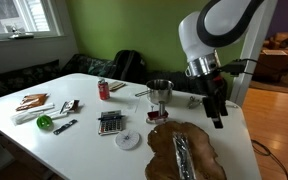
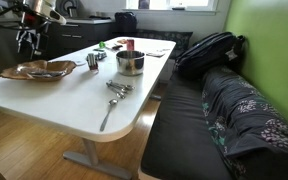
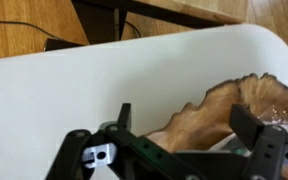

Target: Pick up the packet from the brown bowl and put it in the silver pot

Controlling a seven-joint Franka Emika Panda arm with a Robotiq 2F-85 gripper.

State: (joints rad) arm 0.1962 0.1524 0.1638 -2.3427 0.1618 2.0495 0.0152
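Our gripper [image 1: 217, 118] hangs spread and empty above the wavy rim of the brown bowl [image 1: 206, 160] — the reach for the grasp, we judge — while the silvery packet [image 1: 182, 155] lies in that bowl, so next we must centre over it, descend and close before heading to the silver pot [image 1: 160, 92].
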